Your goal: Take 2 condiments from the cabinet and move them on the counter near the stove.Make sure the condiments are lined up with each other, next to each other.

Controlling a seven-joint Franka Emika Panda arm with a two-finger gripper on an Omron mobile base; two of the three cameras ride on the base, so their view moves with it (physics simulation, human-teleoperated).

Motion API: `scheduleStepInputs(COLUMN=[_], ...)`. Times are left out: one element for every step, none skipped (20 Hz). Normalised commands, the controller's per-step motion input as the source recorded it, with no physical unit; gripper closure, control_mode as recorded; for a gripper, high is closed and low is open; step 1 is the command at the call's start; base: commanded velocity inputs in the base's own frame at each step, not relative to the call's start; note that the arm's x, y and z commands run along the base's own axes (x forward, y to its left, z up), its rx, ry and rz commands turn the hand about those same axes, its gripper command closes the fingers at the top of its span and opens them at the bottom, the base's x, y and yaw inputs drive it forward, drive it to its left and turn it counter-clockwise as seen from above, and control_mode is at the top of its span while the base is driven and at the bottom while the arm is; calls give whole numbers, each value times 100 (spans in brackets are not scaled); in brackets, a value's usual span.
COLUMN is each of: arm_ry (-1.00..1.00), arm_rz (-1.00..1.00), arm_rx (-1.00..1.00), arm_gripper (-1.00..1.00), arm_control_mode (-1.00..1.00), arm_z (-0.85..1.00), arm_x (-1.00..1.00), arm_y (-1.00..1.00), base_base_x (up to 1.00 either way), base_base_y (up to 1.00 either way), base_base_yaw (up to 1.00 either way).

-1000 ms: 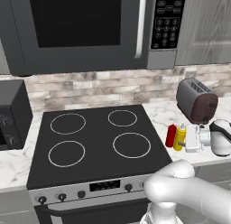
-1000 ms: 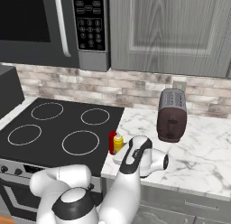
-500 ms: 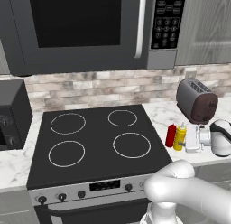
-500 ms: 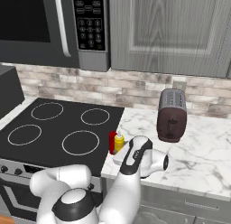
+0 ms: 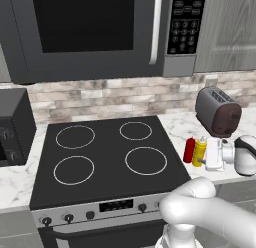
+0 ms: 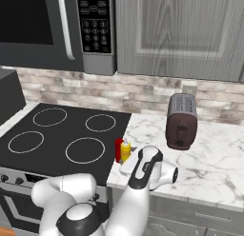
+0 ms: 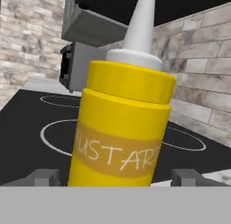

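Observation:
Two condiments stand upright side by side on the white marble counter (image 5: 176, 126) (image 6: 214, 163), just right of the stove (image 5: 105, 154) (image 6: 62, 135). The red bottle (image 5: 189, 150) (image 6: 118, 149) is nearer the cooktop, with the yellow bottle (image 5: 199, 151) (image 6: 126, 150) (image 7: 122, 128) touching or almost touching it. My gripper (image 5: 207, 157) (image 6: 128, 160) (image 7: 115, 178) reaches in low from the right and is open. Its fingertips (image 7: 43, 177) stand either side of the yellow bottle with a small gap to each side. The grey wood-grain cabinet (image 5: 227, 32) (image 6: 181, 30) hangs above with its door shut.
A dark toaster (image 5: 218, 111) (image 6: 181, 121) stands on the counter behind the bottles. The black microwave (image 5: 95, 27) hangs over the cooktop. A black appliance (image 5: 15, 127) sits left of the stove. Bare marble lies to the right of the toaster.
The jaws have spread apart from the yellow bottle, which stays standing beside the red one. The arm has drawn back a little, and the bottles have barely shifted.

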Motion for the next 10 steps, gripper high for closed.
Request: scheduleStepInputs(arm_ry=[-4,-4,-4,-4,-4,-3,-3,-2,-3,-3], arm_rz=[0,0,0,0,0,0,0,0,0,0], arm_rx=[0,0,0,0,0,0,0,1,2,3], arm_gripper=[-100,-100,-100,-100,-100,-100,-100,-100,-100,-100], arm_control_mode=[-100,-100,-100,-100,-100,-100,-100,-100,-100,-100], arm_z=[0,0,0,0,0,0,0,0,0,0], arm_x=[-13,-16,-18,-19,-19,-17,-16,-11,-12,-19], arm_y=[0,0,0,-2,-8,-10,-10,-18,-23,-24], base_base_x=[0,0,0,0,0,0,0,0,0,0], base_base_y=[0,0,0,0,0,0,0,0,0,0], base_base_yaw=[0,0,0,0,0,0,0,0,0,0])
